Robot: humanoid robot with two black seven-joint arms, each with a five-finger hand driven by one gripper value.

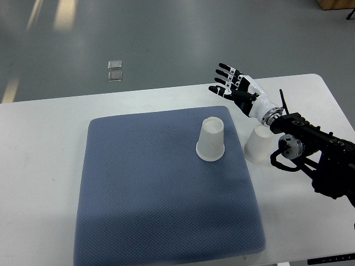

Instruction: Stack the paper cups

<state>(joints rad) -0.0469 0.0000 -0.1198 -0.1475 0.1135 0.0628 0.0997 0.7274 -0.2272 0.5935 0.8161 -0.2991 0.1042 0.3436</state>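
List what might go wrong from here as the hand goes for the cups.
1. The right hand, open, hovers beyond the cup on the table, whose top the wrist partly hides; coming down, the forearm might tip it.
2. That cup stands on the white table right beside the blue mat; a nudge could catch it on the mat's edge.
3. The cup on the mat stands upside down on soft padding, so pressing another over it may tilt it.

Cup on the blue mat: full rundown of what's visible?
The cup on the mat is a plain white paper cup, standing upside down, wide rim down on the blue mat near its far right corner. It looks upright, undented and unmarked. Nothing touches it but the mat; the right hand hangs open beyond it, holding nothing.
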